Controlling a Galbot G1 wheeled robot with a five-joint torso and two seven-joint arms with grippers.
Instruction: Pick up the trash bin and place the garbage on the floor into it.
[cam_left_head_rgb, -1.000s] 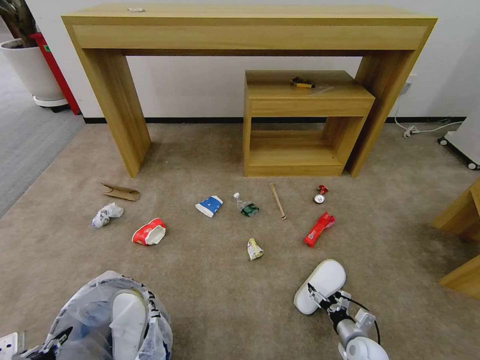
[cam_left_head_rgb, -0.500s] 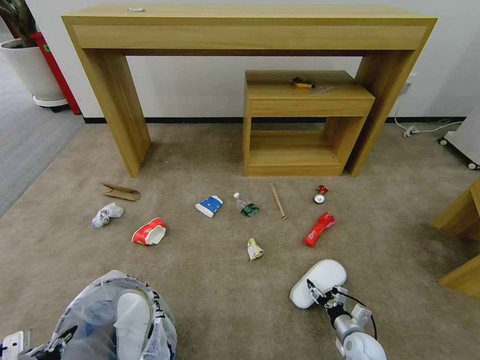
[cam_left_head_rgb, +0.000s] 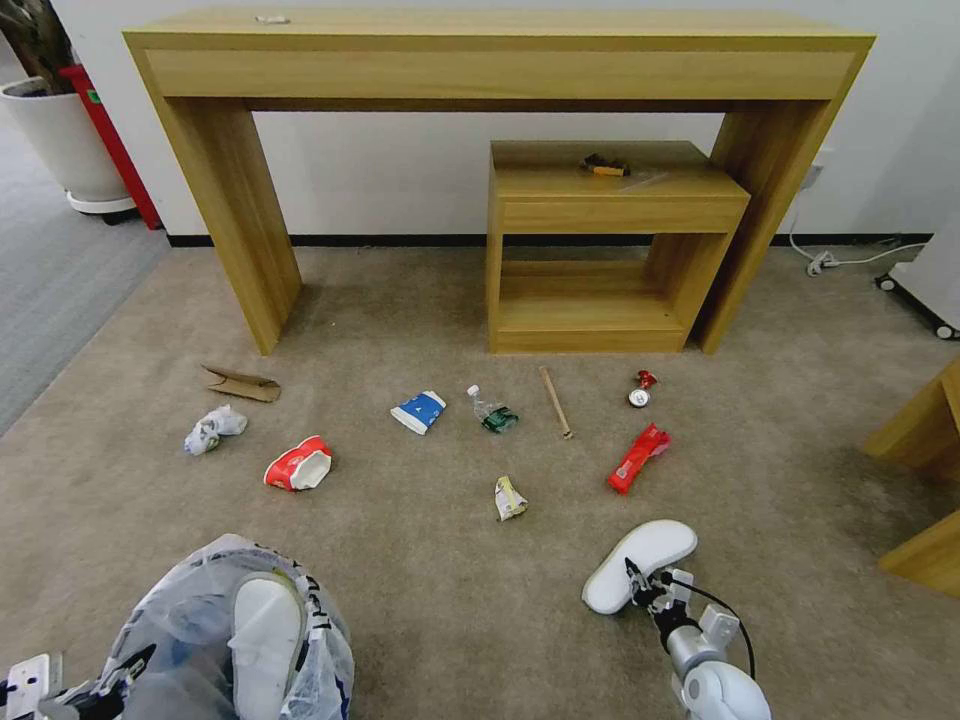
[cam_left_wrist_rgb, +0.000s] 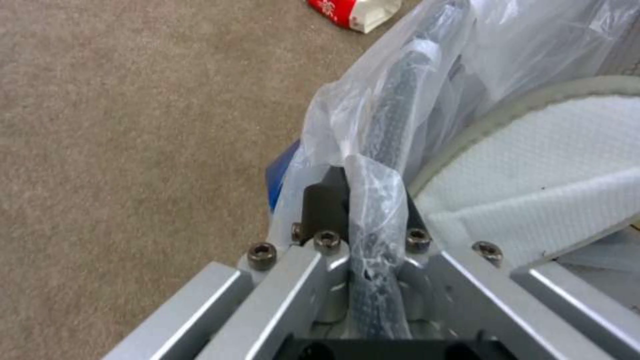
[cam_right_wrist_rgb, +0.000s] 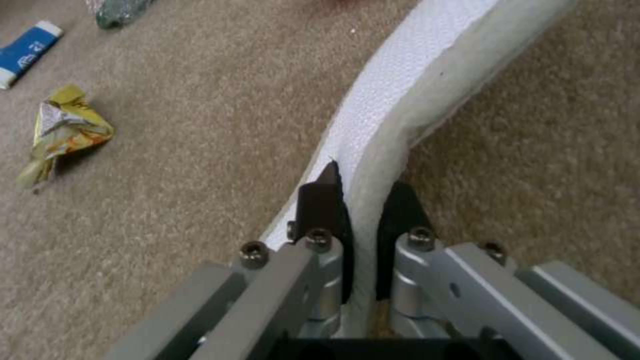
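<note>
Key relation: the small round blue trash bin lined with crinkly translucent plastic (cam_left_head_rgb: 235, 640) lies well apart from my right gripper (cam_left_head_rgb: 633, 582), across a bare stretch of the beige-brown short-pile carpet floor (cam_left_head_rgb: 450, 620); I judge the coming carry has to cross that stretch toward my left.

Held item: the white oval fabric insole (cam_left_head_rgb: 640, 565); its long axis runs away from the jaws, toward the long light-wood counter (cam_left_head_rgb: 500, 50) at the wall.

Right jaws: closed on the near edge of the insole (cam_right_wrist_rgb: 400, 100), one dark pad on each face.

Right arm pose: low, at my near right, wrist angled down to the carpet.

Left gripper (cam_left_wrist_rgb: 353, 220): jaws clamped on the bin's bagged rim (cam_left_wrist_rgb: 393, 115), at my near left.

Bin contents: a second white insole (cam_left_head_rgb: 262, 640) stands in it.

Nearest loose litter: a crumpled yellow-white wrapper (cam_left_head_rgb: 509, 497), between the two arms and farther out.

Nearer arm: the right one already has the insole, so I'd take the insole to the bin.
</note>
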